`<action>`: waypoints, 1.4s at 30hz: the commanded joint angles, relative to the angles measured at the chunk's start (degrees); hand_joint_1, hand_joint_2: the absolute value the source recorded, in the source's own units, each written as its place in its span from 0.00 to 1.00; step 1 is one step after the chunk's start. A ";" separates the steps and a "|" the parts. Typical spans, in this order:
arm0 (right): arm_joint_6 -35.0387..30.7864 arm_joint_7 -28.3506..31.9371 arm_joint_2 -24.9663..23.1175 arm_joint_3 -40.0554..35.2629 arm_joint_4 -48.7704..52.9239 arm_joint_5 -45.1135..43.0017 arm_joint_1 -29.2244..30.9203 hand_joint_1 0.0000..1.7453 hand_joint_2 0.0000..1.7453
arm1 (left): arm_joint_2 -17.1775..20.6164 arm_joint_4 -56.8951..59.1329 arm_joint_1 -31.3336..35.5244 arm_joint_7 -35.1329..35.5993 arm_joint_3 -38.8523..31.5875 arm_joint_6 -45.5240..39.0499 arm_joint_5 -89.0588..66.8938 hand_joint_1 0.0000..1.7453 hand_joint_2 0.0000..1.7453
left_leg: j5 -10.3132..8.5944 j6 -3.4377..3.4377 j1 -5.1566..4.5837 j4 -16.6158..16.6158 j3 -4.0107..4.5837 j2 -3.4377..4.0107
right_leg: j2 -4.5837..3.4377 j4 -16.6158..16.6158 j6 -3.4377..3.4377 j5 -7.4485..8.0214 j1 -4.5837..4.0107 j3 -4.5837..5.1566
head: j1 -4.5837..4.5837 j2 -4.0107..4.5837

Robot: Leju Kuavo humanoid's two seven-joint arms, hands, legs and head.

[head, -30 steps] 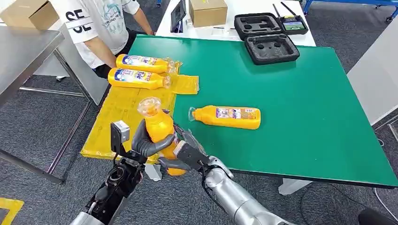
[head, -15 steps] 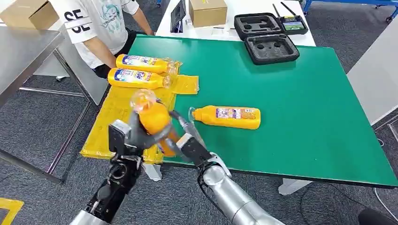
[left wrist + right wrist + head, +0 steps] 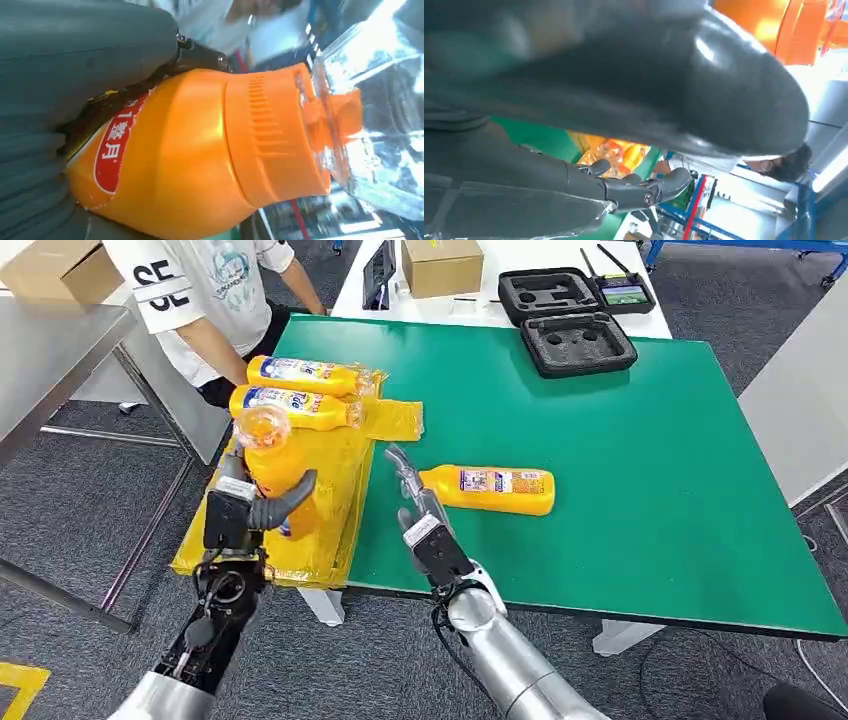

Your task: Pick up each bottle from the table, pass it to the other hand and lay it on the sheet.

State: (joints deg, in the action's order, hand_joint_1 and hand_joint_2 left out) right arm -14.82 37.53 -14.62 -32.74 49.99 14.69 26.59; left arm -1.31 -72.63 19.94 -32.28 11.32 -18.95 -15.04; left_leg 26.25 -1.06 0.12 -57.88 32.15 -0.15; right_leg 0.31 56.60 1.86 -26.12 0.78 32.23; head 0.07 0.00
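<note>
Left hand [image 3: 262, 510] grips bottle [image 3: 272, 465] above sheet [image 3: 330, 530].

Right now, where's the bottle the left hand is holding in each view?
Head view: held bottle upright in the left hand, over the yellow sheet, left of centre.
Left wrist view: held bottle spans the middle, clear cap to the right.
Right wrist view: can't tell it apart.
Shared landmark: its orange shoulder under the clear cap.
</note>
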 commanded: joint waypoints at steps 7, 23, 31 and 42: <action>-2.49 -0.69 3.58 2.06 9.65 0.52 -2.06 0.00 0.00 | 5.53 11.78 10.52 8.22 3.89 -0.39 -19.51 1.00 1.00 | -0.02 0.05 0.09 -0.03 0.00 -0.10 | 0.08 -0.01 -0.07 0.00 -0.09 -0.05 | -0.02 0.00; -6.40 2.47 4.57 4.73 27.48 -4.74 -6.31 0.00 0.00 | 6.72 46.83 28.79 14.10 15.01 13.94 -39.34 1.00 1.00 | -0.04 0.05 0.08 -0.08 0.07 -0.12 | 0.11 0.04 -0.06 -0.01 -0.09 0.01 | 0.00 0.00; -6.25 2.47 4.48 4.71 26.21 -4.75 -6.84 0.00 0.00 | 5.97 52.42 31.71 15.37 15.92 19.89 -40.15 1.00 1.00 | -0.04 0.04 0.05 -0.05 0.05 -0.03 | 0.02 0.02 -0.04 0.01 -0.05 0.03 | 0.00 0.02; -6.55 2.47 4.34 4.27 22.63 -5.73 -5.84 0.00 0.00 | 6.50 55.85 32.43 16.13 16.76 27.64 -41.49 0.99 1.00 | -0.04 0.06 0.08 -0.04 0.02 0.03 | -0.06 0.00 -0.06 0.03 -0.08 0.00 | 0.02 0.00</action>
State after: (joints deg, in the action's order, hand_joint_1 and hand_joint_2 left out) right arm -21.11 39.93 -11.34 -27.93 77.29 9.53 18.53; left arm 5.88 -24.15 48.39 -15.89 25.70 6.10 -56.30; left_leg 26.22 -1.05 0.13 -57.88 32.18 -0.11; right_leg 0.25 56.62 1.86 -26.11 0.77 32.27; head 0.09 0.00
